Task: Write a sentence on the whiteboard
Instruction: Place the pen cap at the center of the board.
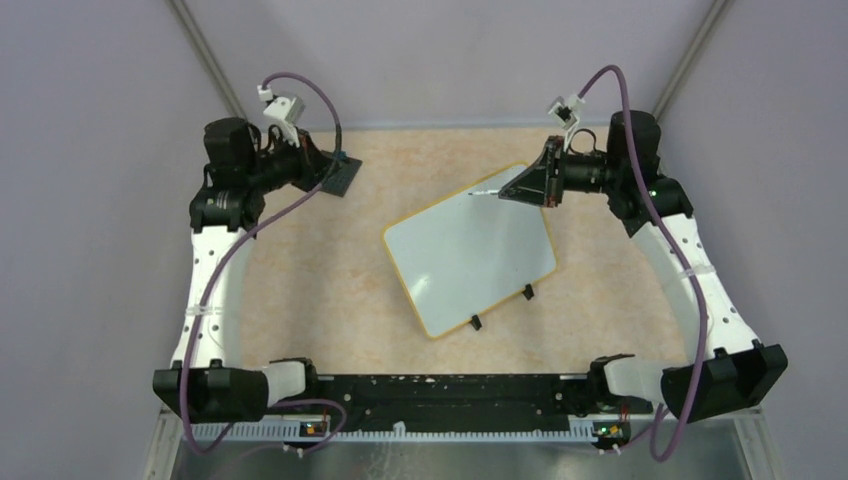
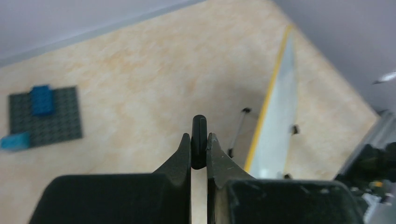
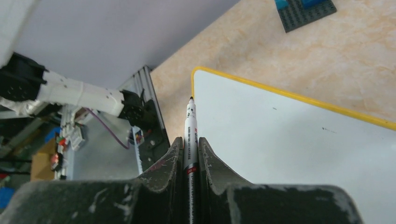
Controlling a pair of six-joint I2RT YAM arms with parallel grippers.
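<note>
1. Clearly, the right gripper [image 3: 190, 154] is clamped on a marker [image 3: 190, 133], its jaws pinching the white barrel low down, with the uncapped dark tip pointing toward the far corner of the whiteboard [image 1: 470, 250].
2. The whiteboard lies turned at an angle in the middle of the table [image 1: 330, 300], between the two arms, propped on small black clip feet [image 1: 477, 323] along its near edge.
3. No lettering shows on the whiteboard; the sentence is not yet begun, apart from a couple of tiny specks.
4. The left gripper [image 2: 199, 151] is closed on a small black cap [image 2: 199, 140], probably the marker's, and hangs well away from the whiteboard, near a dark plate [image 2: 45, 116] carrying blue blocks [image 2: 42, 99].
5. My judgement: the marker is light, stiff and smooth, so it could twist or slide between the jaws under sideways load; a hold closer to the tip would steady it.
6. The whiteboard looks thin, light and slick, and on its feet it may skid or rock, so pressure should stay gentle.
</note>
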